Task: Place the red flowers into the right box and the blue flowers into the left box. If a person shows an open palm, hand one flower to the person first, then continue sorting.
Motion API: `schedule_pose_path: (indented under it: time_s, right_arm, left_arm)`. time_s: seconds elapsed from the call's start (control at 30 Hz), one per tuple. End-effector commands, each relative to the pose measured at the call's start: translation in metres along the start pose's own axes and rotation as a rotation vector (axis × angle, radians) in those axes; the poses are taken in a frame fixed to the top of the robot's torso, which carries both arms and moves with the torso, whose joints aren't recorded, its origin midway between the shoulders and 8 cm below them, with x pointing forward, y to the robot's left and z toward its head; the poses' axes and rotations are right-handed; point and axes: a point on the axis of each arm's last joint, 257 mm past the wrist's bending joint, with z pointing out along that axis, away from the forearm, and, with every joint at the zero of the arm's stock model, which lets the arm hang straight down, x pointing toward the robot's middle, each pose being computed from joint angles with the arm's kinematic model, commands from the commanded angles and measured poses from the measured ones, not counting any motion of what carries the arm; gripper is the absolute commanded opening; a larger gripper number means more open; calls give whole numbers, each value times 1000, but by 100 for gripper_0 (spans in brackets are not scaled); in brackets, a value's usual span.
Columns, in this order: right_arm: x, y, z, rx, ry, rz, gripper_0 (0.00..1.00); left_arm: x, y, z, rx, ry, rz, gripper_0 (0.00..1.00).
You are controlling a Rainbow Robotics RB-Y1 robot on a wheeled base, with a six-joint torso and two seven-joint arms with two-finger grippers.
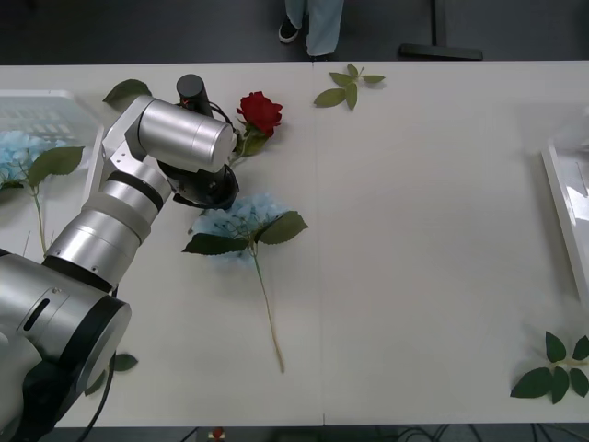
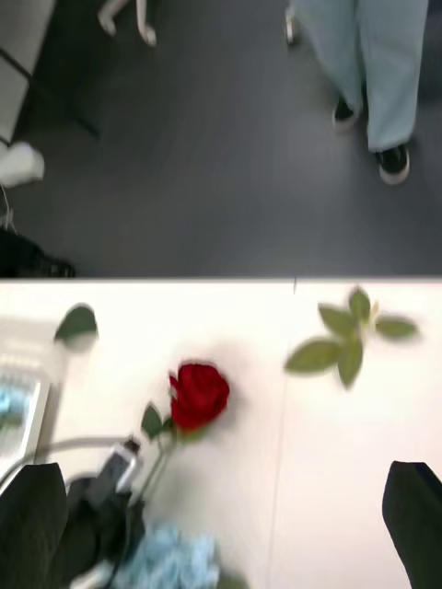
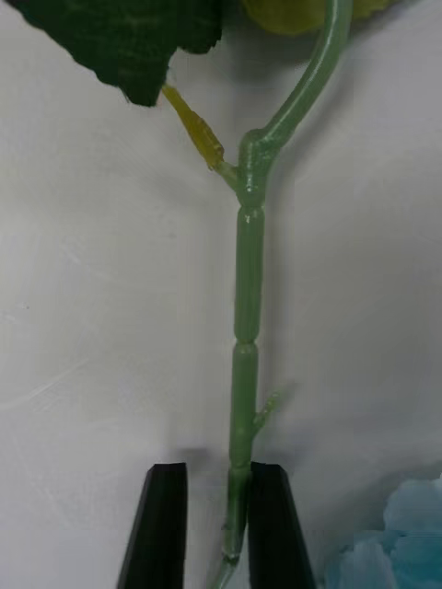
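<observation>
One red flower (image 1: 260, 112) lies near the table's far edge, and its green stem (image 3: 244, 368) runs between my left gripper's (image 3: 217, 471) two black fingers. Those fingers stand narrowly apart: the stem rests against one, with a small gap to the other. In the front view the left wrist (image 1: 184, 138) covers that gripper. A blue flower (image 1: 241, 219) lies just nearer me, its tan stem pointing toward the front edge. Another blue flower (image 1: 20, 152) rests in the left box (image 1: 64, 109). The right box (image 1: 561, 189) is at the right edge. My right gripper (image 2: 223, 471) hangs open above the table, looking at the rose (image 2: 199, 394).
Loose leaf sprigs lie at the far centre (image 1: 348, 87), the front right corner (image 1: 555, 371) and beside the left box (image 1: 126, 90). The person's legs (image 2: 378, 74) stand on the floor beyond the far edge. The table's middle and right are bare white.
</observation>
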Motion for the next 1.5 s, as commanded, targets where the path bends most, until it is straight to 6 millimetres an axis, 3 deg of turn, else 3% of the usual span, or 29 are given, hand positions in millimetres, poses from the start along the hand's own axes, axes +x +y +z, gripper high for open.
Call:
schedule_pose_path:
  time_s: [0.03, 0.17, 0.43, 0.73, 0.97, 1.17, 1.37, 1.4, 1.43, 1.47, 1.5]
  right_arm:
    - [23, -5, -25, -23, 85, -29, 100]
    - [69, -22, -52, -27, 228, -22, 100]
    - [136, -64, -122, -30, 382, -30, 100]
    - [146, -56, -169, -197, 348, -49, 100]
    - [161, -76, -168, -213, 352, -195, 100]
    - [172, -100, -160, -174, 364, -260, 100]
    - [181, -115, -155, -154, 377, -320, 100]
    - [182, -116, -154, -151, 379, -326, 100]
    - [182, -117, -154, -148, 381, -325, 100]
    - [183, -119, -153, -144, 383, -325, 100]
    - [183, -119, -153, -142, 384, -324, 100]
  left_arm:
    - [-16, -11, -10, 10, -30, 9, 0]
    - [-8, -8, -7, 5, -8, 7, 0]
    - [28, 22, -9, 26, 104, -18, 0]
    - [87, 54, 8, 75, 172, -19, 0]
    - [142, 68, 18, 115, 216, -6, 0]
    - [190, 73, 8, 160, 283, -6, 0]
    - [213, 84, 1, 184, 309, -18, 0]
    - [213, 84, 0, 188, 307, -16, 1]
    - [212, 84, 0, 188, 306, -15, 20]
    - [210, 82, 0, 192, 301, -15, 48]
    - [210, 82, -1, 194, 299, -20, 64]
